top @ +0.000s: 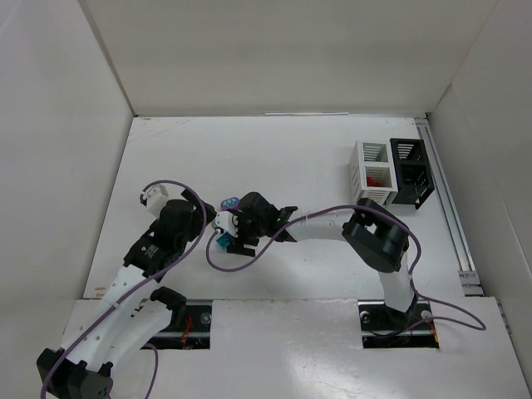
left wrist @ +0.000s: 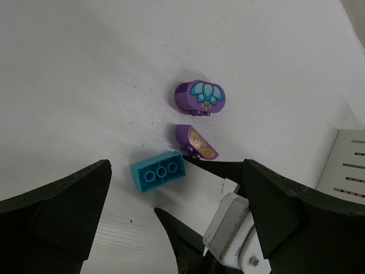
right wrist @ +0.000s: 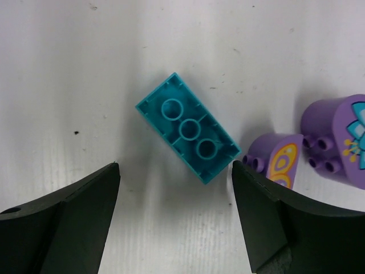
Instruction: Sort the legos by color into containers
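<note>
A teal brick lay upside down on the white table, with its hollow underside and three round tubes facing up. In the right wrist view its long side ran from 10 o'clock to 4 o'clock. At its 3 o'clock, just beside it but not touching, a small purple piece with a yellow print lay on its side. Close beyond that sat a larger purple piece with a teal flower print.

The right gripper hung over the brick with its fingers spread wide, one to each side, gripping nothing. The left gripper faced the same group from the opposite side, its fingers also spread apart and holding nothing.

In the top view this cluster sat at about 9 o'clock from the table's middle. Well apart from it, at 2 o'clock, a white bin and a black bin stood close side by side. Red pieces showed inside the white one.
</note>
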